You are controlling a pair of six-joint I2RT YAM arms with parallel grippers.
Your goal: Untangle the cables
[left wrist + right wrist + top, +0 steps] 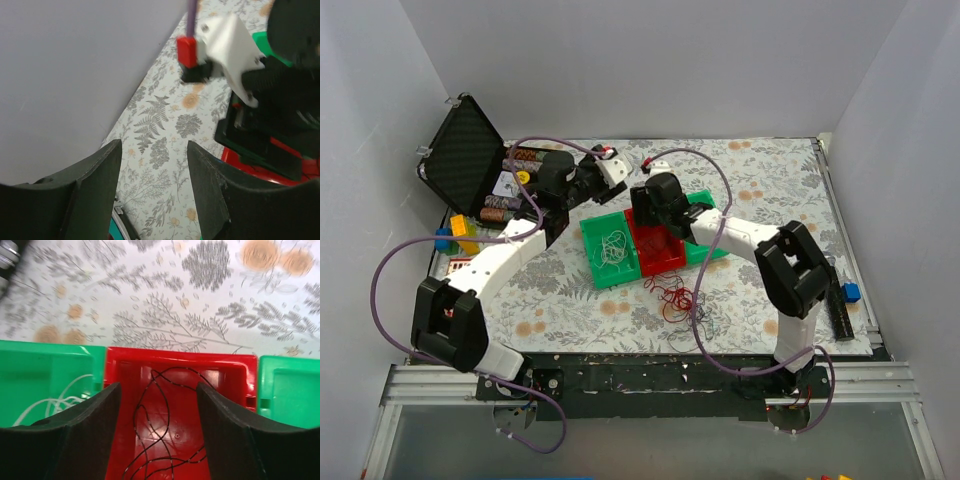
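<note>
The cables (677, 297) are a loose tangle of thin, mostly red wires on the floral cloth, in front of the red bin (672, 262). One thin black cable (165, 425) lies coiled inside the red bin (125, 365). White cable (612, 248) lies in the green bin (592, 232) to its left, and shows as white cable (55, 402) in the right wrist view. My right gripper (159, 390) hovers open over the red bin, the black cable below its fingers. Near the back of the bins, my left gripper (154, 145) is open with only cloth between its fingers.
A second green bin (708, 245) sits to the right of the red one. At the back left an open black case (465, 150) stands beside rows of poker chips and coloured blocks (460, 232). A blue block (851, 292) and a long black object are at the right edge.
</note>
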